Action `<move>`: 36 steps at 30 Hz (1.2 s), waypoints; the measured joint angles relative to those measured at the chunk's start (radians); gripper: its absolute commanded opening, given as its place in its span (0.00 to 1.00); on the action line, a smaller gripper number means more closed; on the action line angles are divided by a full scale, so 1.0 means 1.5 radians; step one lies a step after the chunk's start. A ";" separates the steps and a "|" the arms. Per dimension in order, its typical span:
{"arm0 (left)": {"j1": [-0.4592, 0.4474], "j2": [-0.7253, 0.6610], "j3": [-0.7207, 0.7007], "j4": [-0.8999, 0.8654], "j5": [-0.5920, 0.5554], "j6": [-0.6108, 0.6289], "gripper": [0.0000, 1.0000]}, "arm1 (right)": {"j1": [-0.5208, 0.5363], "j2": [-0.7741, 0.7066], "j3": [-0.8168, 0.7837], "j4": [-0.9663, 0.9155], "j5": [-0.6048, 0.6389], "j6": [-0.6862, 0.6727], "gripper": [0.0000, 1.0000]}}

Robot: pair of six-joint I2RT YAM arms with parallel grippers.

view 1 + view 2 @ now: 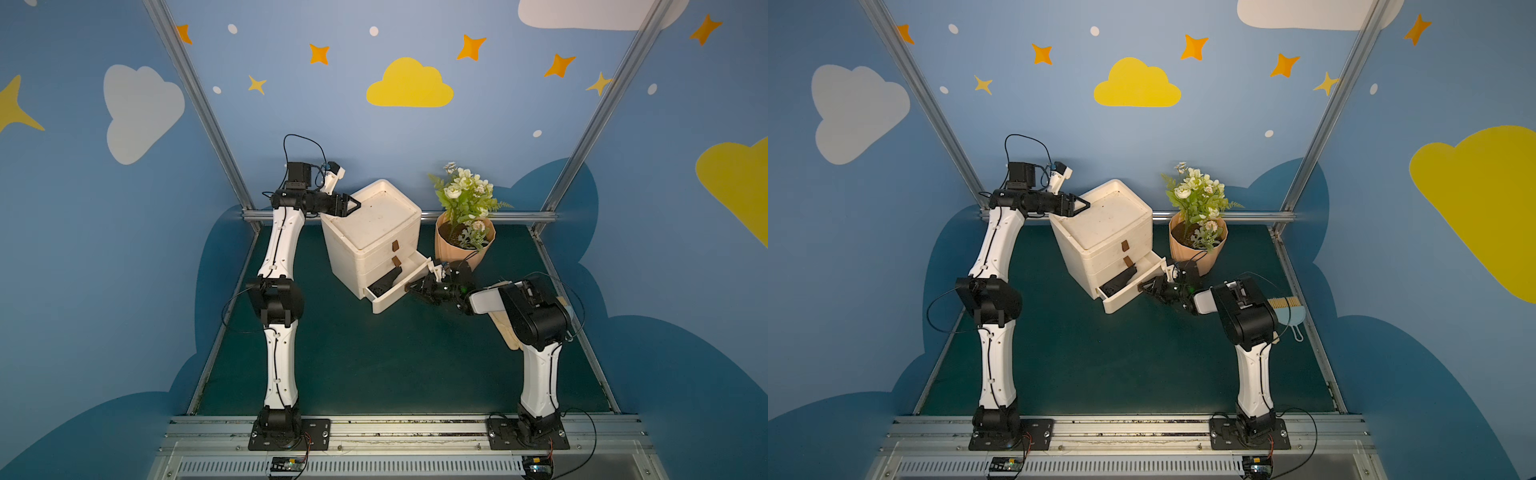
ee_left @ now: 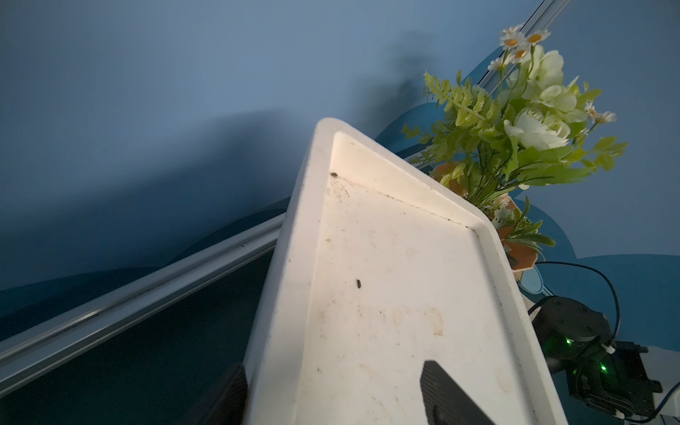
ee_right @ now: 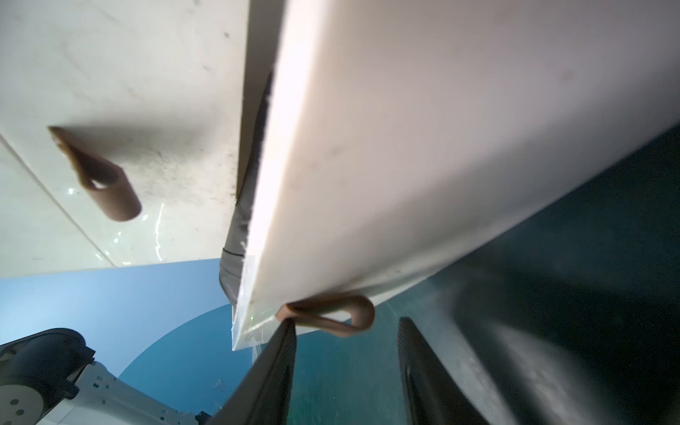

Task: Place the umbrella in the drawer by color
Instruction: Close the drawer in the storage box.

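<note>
A white three-drawer cabinet (image 1: 370,224) (image 1: 1100,220) stands at the back of the mat. Its bottom drawer (image 1: 399,293) (image 1: 1129,298) is pulled out. A black folded umbrella (image 1: 386,280) (image 1: 1119,280) lies inside it and shows as a dark strip behind the drawer front (image 3: 239,228). My right gripper (image 1: 409,288) (image 1: 1140,286) (image 3: 346,323) is open at that drawer's front, with the brown loop handle (image 3: 331,312) at its fingertips, not clamped. My left gripper (image 1: 356,204) (image 1: 1087,204) (image 2: 331,368) is open astride the rim of the cabinet's top at its back left corner.
A potted flower bunch (image 1: 463,241) (image 1: 1198,245) (image 2: 515,128) stands just right of the cabinet, behind my right wrist. A light blue dustpan with a brush (image 1: 1289,316) lies by the mat's right edge behind the right arm. An aluminium rail (image 1: 478,216) runs along the back.
</note>
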 measured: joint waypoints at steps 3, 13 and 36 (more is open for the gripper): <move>0.000 0.000 0.000 0.000 0.000 0.003 0.76 | 0.003 0.012 0.029 -0.015 0.007 -0.006 0.46; -0.002 0.000 0.000 0.000 -0.004 0.005 0.76 | 0.019 0.044 0.092 -0.046 0.027 -0.023 0.45; -0.004 0.000 0.000 0.000 -0.008 0.008 0.76 | 0.043 0.094 0.173 -0.049 0.074 -0.017 0.45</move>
